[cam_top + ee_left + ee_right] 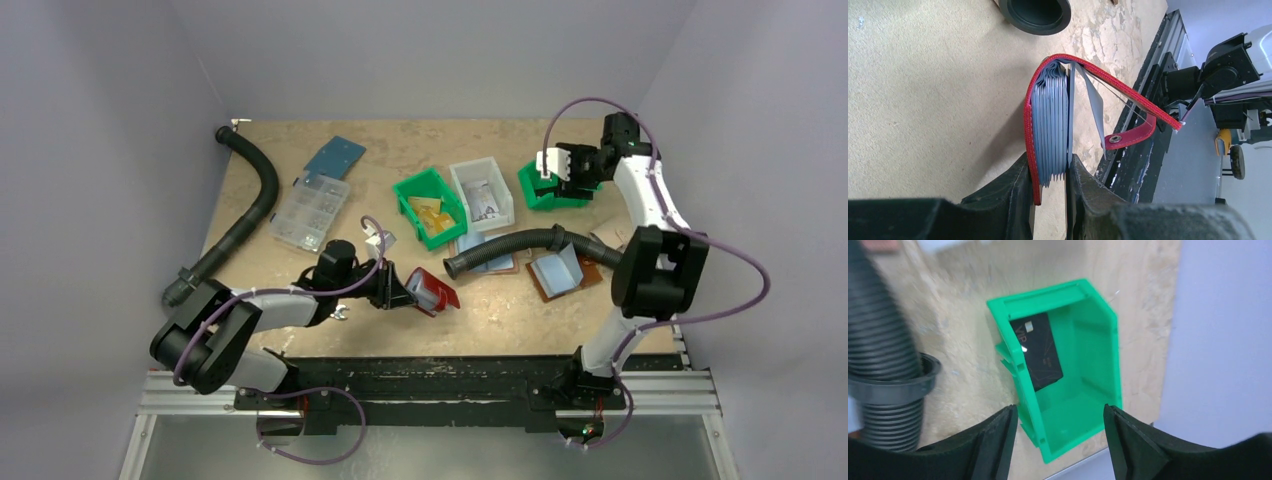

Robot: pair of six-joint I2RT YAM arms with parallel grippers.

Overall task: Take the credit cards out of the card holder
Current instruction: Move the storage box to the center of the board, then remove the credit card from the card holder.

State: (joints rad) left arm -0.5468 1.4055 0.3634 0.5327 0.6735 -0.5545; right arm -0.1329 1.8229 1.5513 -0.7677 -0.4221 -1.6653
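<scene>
Card holder (pixel 1049 112) in left pincer (pixel 1048 161); right pincer (pixel 1060 411) spread above bin (pixel 1092 347).

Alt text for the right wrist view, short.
A dark card sits inside a green bin, seen from above between the open fingers of the right gripper. A black ribbed hose lies left of the bin on the tan table.

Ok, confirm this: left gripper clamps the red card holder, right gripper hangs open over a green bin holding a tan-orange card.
The card in the green bin is black, not tan-orange: see the right wrist view. The rest holds: left gripper clamps the card holder, right gripper hangs open over that bin.
</scene>
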